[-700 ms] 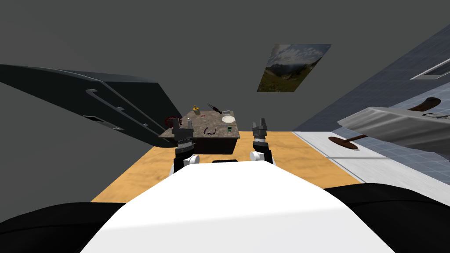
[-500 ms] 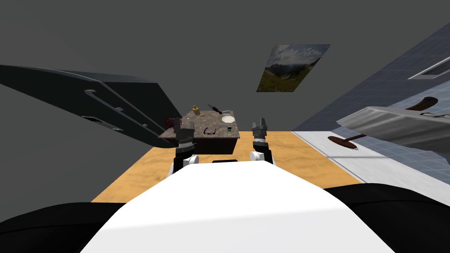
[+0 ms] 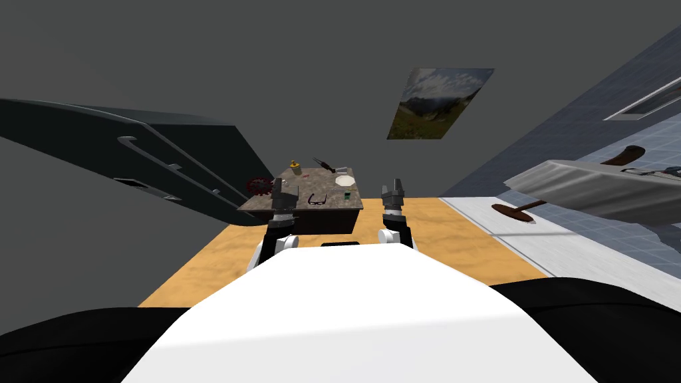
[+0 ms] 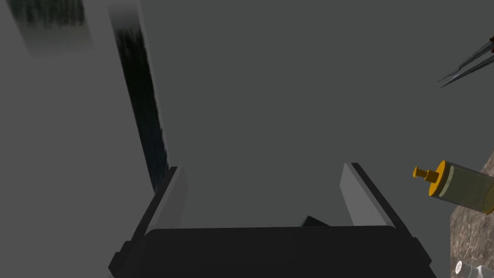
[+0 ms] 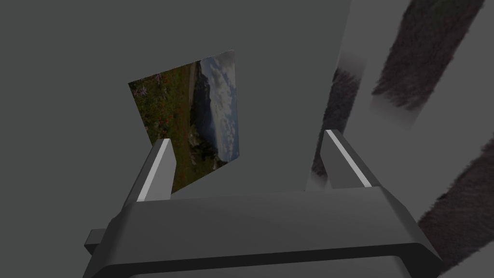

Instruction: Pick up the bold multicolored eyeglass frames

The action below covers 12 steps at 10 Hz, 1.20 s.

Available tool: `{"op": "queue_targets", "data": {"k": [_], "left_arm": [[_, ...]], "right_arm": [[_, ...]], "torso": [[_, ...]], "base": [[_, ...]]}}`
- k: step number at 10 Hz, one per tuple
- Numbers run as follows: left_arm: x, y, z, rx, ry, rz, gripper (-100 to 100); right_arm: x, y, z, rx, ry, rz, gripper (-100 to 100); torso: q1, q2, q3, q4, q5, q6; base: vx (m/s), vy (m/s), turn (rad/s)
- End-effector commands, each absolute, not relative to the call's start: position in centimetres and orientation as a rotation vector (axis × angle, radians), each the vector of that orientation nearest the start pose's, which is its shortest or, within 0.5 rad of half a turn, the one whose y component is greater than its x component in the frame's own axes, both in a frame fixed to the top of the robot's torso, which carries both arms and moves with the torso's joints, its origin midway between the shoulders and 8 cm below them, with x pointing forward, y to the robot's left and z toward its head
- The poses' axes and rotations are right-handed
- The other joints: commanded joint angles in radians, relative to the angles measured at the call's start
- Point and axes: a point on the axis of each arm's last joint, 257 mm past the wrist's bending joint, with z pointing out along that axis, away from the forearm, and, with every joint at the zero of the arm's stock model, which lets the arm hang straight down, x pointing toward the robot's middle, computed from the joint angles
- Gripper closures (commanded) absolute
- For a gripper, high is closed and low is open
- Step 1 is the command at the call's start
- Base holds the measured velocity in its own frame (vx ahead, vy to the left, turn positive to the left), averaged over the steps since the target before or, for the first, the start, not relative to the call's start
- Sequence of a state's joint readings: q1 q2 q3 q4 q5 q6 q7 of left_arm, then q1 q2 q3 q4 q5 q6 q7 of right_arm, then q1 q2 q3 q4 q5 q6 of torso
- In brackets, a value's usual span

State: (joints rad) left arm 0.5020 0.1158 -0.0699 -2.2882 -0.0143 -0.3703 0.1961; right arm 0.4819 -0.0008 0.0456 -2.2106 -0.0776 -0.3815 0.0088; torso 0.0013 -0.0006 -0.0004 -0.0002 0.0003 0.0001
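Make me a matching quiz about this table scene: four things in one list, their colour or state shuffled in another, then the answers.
1. eyeglass frames
2. plate
3. bottle cap
4. left tool

A. white
B. yellow-orange
C. dark
D. open

Pairs: 1-C, 2-A, 3-B, 4-D

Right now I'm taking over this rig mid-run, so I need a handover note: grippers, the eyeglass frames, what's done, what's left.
Left gripper: jaws open, empty, held up at the near left corner of the table.
Right gripper: jaws open, empty, off the table's near right corner.
Eyeglass frames: dark-looking, lying on the table top, just right of the left gripper.
Done: nothing grasped yet.
Left: probably move the left gripper over the frames, close, lift.
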Motion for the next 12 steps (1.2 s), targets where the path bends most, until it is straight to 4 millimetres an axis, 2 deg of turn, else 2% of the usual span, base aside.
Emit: {"op": "queue_targets", "data": {"k": [1, 12], "left_arm": [[37.7, 24.1, -1.2, -0.798, 0.807, -1.511, -100], [41.2, 22.6, -4.9, -0.973, 0.954, -1.518, -100]], "right_arm": [[37.8, -27.4, -2.6, 0.848, 0.692, 1.354, 0], [37.8, -27.4, -2.6, 0.848, 0.692, 1.354, 0]], "torso": [[0.0, 0.0, 0.0, 0.0, 0.0, 0.0], [0.001, 0.0, 0.0, 0.0, 0.0, 0.0]], "base": [[0.01, 0.026, -0.06], [0.009, 0.024, -0.038]]}}
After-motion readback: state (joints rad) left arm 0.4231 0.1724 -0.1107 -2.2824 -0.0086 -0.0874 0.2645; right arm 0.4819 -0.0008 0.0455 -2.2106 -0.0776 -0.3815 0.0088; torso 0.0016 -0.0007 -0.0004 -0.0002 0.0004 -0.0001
